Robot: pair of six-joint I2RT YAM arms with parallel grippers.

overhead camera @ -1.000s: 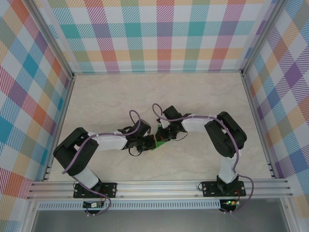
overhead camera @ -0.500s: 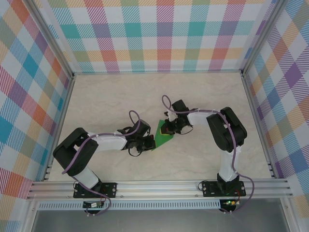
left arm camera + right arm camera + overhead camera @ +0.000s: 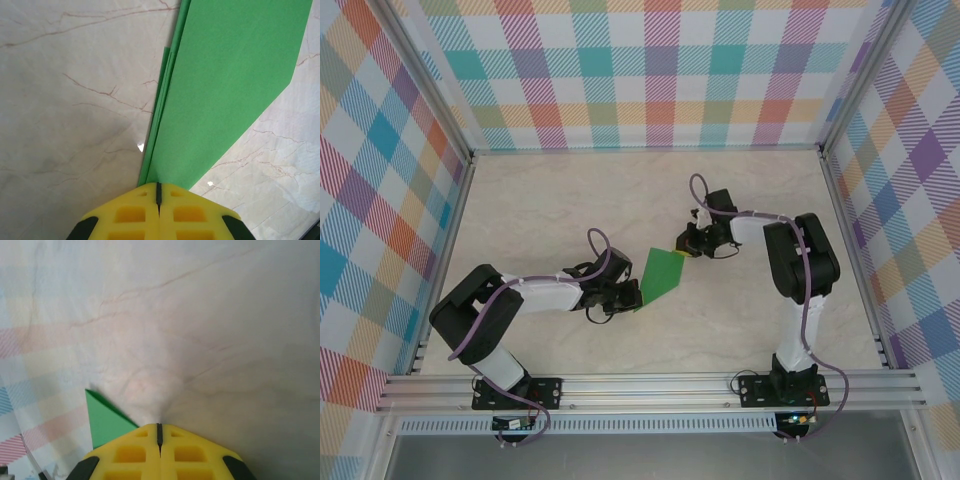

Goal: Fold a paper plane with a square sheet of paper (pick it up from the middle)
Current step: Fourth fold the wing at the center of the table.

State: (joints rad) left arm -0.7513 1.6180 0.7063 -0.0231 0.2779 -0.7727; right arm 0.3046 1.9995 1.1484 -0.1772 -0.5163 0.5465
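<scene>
The left tool (image 3: 159, 186) is pinched tight on the near end of the folded green paper (image 3: 225, 90), which stretches ahead of it over the marble tabletop (image 3: 75, 100). The right tool (image 3: 159, 426) is shut at the paper's far corner, with a green tip poking out at its left.

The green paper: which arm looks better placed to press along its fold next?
Probably the right. The left gripper is shut on the green paper at its layered folded edge, which runs straight ahead. The right gripper is shut on nothing and has slid across the paper to its corner.
</scene>
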